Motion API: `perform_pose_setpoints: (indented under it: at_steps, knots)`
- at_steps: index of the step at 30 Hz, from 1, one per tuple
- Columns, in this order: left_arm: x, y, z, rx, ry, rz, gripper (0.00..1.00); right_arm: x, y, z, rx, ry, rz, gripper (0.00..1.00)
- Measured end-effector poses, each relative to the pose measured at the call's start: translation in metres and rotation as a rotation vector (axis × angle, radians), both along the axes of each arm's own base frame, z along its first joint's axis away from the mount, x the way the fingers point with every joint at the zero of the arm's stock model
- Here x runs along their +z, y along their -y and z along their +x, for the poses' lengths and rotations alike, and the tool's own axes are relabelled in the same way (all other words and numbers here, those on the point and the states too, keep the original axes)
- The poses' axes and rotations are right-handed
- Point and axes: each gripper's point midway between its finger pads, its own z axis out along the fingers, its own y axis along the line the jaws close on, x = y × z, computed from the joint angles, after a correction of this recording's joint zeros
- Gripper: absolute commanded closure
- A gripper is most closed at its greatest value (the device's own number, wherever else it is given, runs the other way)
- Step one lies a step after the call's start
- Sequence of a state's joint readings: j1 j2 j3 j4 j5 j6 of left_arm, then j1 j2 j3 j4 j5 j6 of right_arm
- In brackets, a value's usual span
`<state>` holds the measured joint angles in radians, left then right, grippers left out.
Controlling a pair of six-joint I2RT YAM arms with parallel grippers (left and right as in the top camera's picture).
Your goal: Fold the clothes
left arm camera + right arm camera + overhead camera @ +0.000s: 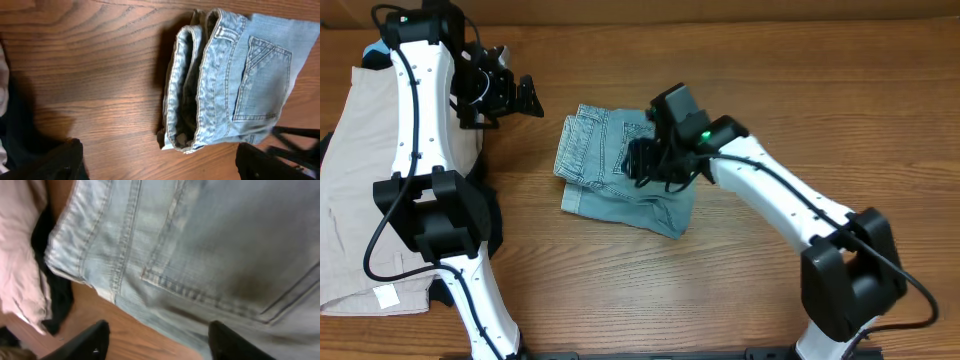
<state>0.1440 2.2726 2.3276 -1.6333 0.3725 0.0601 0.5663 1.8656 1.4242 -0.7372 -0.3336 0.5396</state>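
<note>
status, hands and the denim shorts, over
Left hand open, clear of denim shorts. Right hand open, low over them. Shorts folded. Beige shorts aside, not in the way.

**Q:** What surface carries the items?
**A:** A wooden desk (770, 90), its grain running left to right.

**Q:** What lies on it?
**A:** Centre: folded denim shorts (610, 170). Left side: beige shorts (350, 190), spread flat, with a black garment (57, 297) showing at their edge.
</note>
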Motion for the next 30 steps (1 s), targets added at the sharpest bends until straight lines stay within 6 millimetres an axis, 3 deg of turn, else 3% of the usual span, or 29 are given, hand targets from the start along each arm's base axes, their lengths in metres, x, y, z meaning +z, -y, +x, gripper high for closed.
perform_pose_setpoints:
  at_steps: [4,9,13,17,19,25,30]
  knots:
    - [0.000,-0.001,0.006,0.004,0.022,0.010,0.01,-0.047,-0.001,-0.017,-0.024,-0.121,-0.057,0.47]
    - [-0.001,0.003,0.007,-0.008,0.028,0.015,0.01,-0.082,0.005,-0.026,-0.079,-0.224,-0.099,0.47]
    - [-0.001,0.006,0.007,-0.015,0.029,0.015,0.00,-0.085,0.011,-0.029,-0.114,-0.270,-0.105,0.48]
    - [-0.001,0.008,0.007,-0.019,0.029,0.015,0.00,-0.087,0.037,-0.030,-0.168,-0.346,-0.126,0.47]
    - [-0.001,0.008,0.007,-0.019,0.028,0.014,0.00,-0.088,0.057,-0.026,-0.193,-0.374,-0.140,0.47]
    - [-0.001,0.008,0.007,-0.019,0.029,0.015,0.00,-0.091,0.155,0.011,-0.327,-0.360,-0.180,0.36]
    - [-0.001,0.011,0.008,-0.025,0.032,0.015,0.00,-0.072,0.262,0.045,-0.515,-0.344,-0.180,0.35]
